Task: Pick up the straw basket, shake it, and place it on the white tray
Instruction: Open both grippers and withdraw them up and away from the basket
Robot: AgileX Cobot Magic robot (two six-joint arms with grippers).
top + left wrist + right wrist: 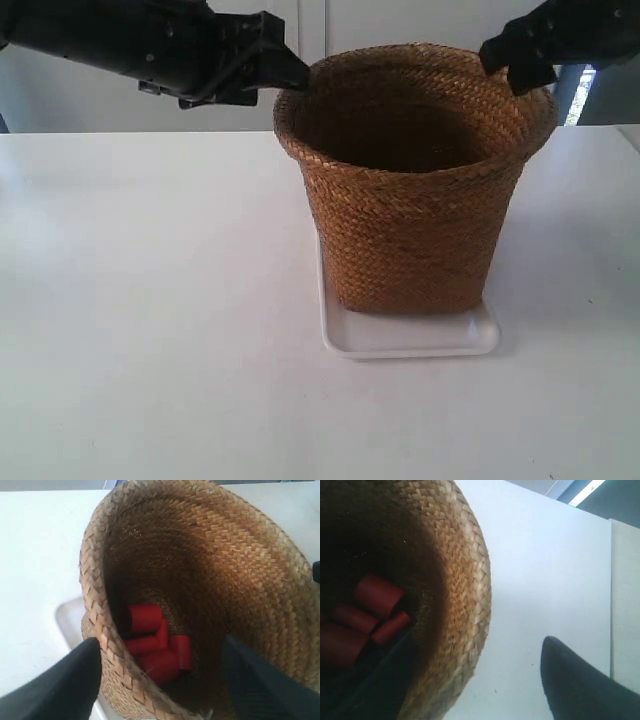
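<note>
Straw basket (415, 200) stands upright on the white tray (410, 340), base inside the tray rim, with a bare strip of tray showing in front of the basket. The tray lies on the white table (150, 300).

Left claw (160, 645) is wide and straddles the basket rim: one finger is outside against the weave, the other inside and clear of the wall. It holds nothing. Right claw (475, 650) is also wide. One finger is inside the basket and the other outside, well apart from the rim, so no grip there either.

Handling, as a judgement: the braided straw looks light and fairly stiff. The wall likely gives a bit under a pinch, and the rough weave should not slip. The best hold is the flared rim, pinched wall-between-fingers at two opposite sides, as the claws are placed now. The basket is likely too wide for one claw to carry level.

Only the wrist views look down inside, showing loose red cylinders (145, 617) on the basket bottom. These would likely roll and rattle in a shake, so keep the basket upright. The exterior view shows only a dark inside. It alone shows the tray's front edge, the basket seated on the tray, and both arms at opposite sides of the rim.
</note>
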